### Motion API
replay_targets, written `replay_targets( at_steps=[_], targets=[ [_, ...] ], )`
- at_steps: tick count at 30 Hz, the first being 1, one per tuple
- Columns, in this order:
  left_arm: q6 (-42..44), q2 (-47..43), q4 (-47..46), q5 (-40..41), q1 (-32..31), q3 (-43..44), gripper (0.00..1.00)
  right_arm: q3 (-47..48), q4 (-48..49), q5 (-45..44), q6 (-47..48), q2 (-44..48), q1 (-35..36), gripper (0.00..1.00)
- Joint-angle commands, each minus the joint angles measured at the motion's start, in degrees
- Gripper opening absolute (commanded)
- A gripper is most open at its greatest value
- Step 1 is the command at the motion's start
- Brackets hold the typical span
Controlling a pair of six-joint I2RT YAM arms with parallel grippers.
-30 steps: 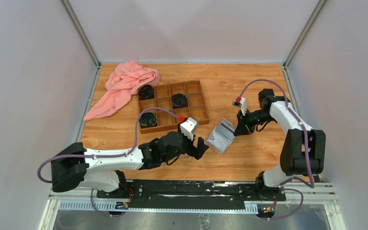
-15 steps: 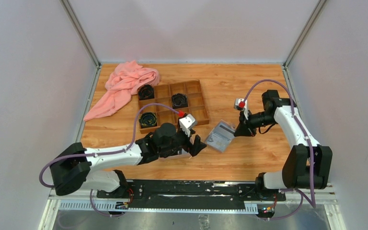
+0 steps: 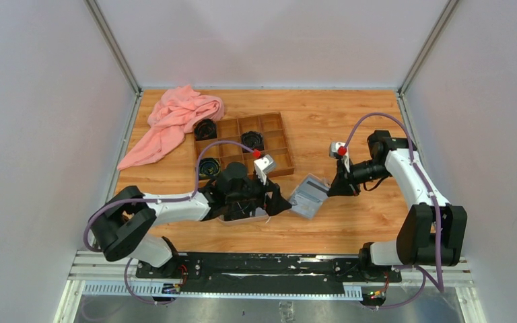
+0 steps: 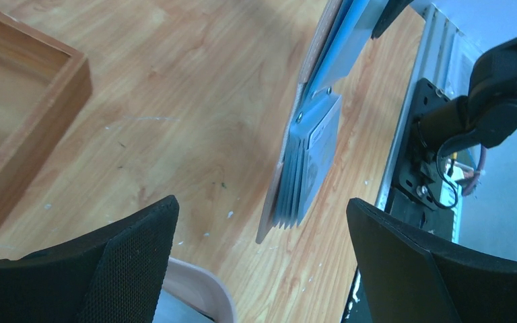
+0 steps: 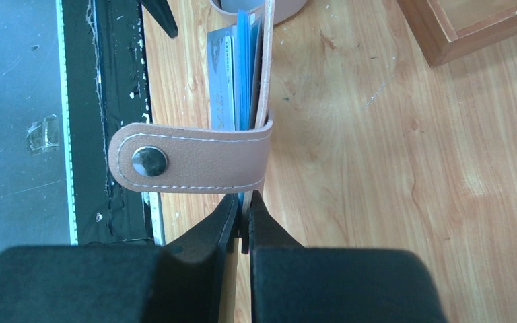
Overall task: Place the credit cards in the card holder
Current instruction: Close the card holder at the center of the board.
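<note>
The card holder point(image 3: 308, 196), tan-pink leather outside and pale blue inside, hangs tilted just above the table. My right gripper point(image 5: 244, 214) is shut on its back edge, below the strap point(image 5: 195, 160) with the snap button. A light grey credit card point(image 5: 221, 74) sits in the fanned pockets; it also shows in the left wrist view point(image 4: 322, 138). My left gripper point(image 4: 261, 204) stands open right in front of the holder point(image 4: 306, 168), apart from it and holding nothing. In the top view, the left gripper point(image 3: 277, 202) is just left of the holder and the right gripper point(image 3: 336, 188) just right of it.
A pinkish-rimmed tray point(image 4: 202, 289) lies under my left gripper, mostly hidden by the arm. The brown wooden compartment box point(image 3: 242, 145) with black coiled items stands behind it. A pink cloth point(image 3: 175, 118) lies at the back left. The black rail point(image 3: 269, 266) runs along the near edge.
My left gripper's jaws have opened wider, and its arm has shifted slightly away from the near edge. The right gripper has lifted the card holder a little.
</note>
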State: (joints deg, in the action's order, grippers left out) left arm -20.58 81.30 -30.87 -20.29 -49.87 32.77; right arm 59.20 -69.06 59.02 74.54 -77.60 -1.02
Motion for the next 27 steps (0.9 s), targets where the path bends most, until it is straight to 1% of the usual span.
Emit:
replay_targets(
  at_steps=[1, 5, 8, 9, 11, 12, 15, 18, 21, 27],
  targets=[
    [-0.88, 3.82, -3.29, -5.51, 0.47, 2.02, 0.99, 1.47, -4.51, 4.24, 2.83, 0.24, -0.57, 0.0],
    [-2.87, 7.16, -6.62, -8.81, 0.56, 2.79, 0.94, 1.77, -4.92, 4.34, 3.0, -0.26, -0.57, 0.0],
    [-4.98, 9.03, -8.65, -10.36, 0.56, 3.04, 0.86, 1.88, -4.86, 4.28, 2.68, -0.5, -0.57, 0.0],
    [-5.56, 9.51, -9.27, -10.79, 0.56, 3.05, 0.82, 1.88, -4.79, 4.18, 2.53, -0.64, -0.57, 0.0],
    [-6.81, 10.42, -10.14, -11.55, 0.69, 3.2, 0.7, 1.97, -4.57, 3.92, 1.94, -1.03, -0.58, 0.0],
    [-7.62, 10.94, -10.77, -12.35, 0.65, 3.26, 0.65, 2.05, -4.34, 3.71, 1.48, -1.33, -0.57, 0.0],
    [-10.37, 11.64, -13.77, -13.92, 0.65, 2.92, 0.58, 1.77, -2.18, 2.39, -1.27, -1.75, -0.57, 0.0],
    [-13.37, 11.58, -18.35, -14.73, 0.65, 1.44, 0.56, 1.09, 0.8, 0.62, -5.05, -1.81, -0.57, 0.0],
    [-17.54, 12.23, -25.37, -15.56, 0.64, -0.66, 0.57, 0.67, 2.2, -0.04, -6.69, -2.49, -0.51, 0.0],
    [-29.0, 19.26, -40.88, -17.53, 0.56, -2.41, 0.57, 0.85, 2.87, -1.42, -8.93, -6.1, -0.11, 0.0]
  ],
)
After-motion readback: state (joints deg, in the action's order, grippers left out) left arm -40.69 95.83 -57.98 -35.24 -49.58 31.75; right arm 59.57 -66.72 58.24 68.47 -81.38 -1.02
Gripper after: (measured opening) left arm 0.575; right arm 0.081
